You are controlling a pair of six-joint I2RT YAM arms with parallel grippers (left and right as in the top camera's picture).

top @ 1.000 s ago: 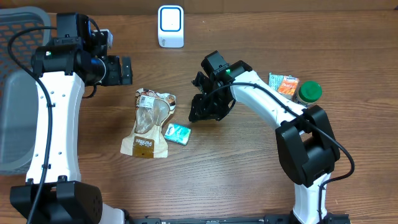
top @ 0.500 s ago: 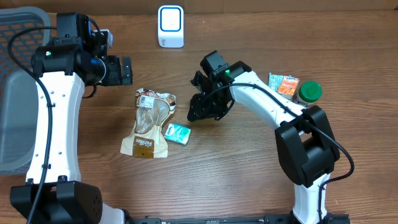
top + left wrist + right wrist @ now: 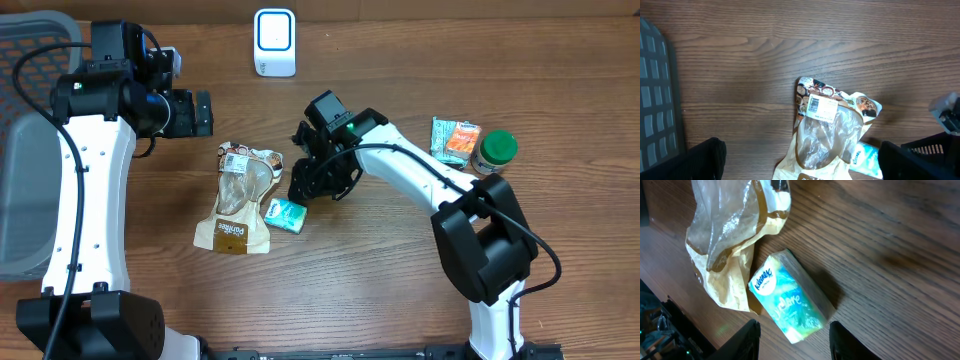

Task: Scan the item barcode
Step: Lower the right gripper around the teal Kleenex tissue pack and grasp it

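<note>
The soft, rectangular tissue pack point(image 3: 790, 302), wrapped in glossy teal film, is laid flat on the wood-grain table point(image 3: 890, 255), touching a crinkled clear pouch point(image 3: 730, 225). The right gripper point(image 3: 312, 182) is positioned above the pack, part-open and empty. The left gripper point(image 3: 197, 113) is spread wide.

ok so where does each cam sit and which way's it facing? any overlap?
Overhead: fixed above the table, facing straight down; left arm and right arm both show.
Left wrist: on the left arm, facing down at the snack bag; left fingers at the bottom corners.
Right wrist: on the right arm, close over the tissue pack; right fingers at the bottom edge.
Shared: snack bag and tissue pack appear in all three.
</note>
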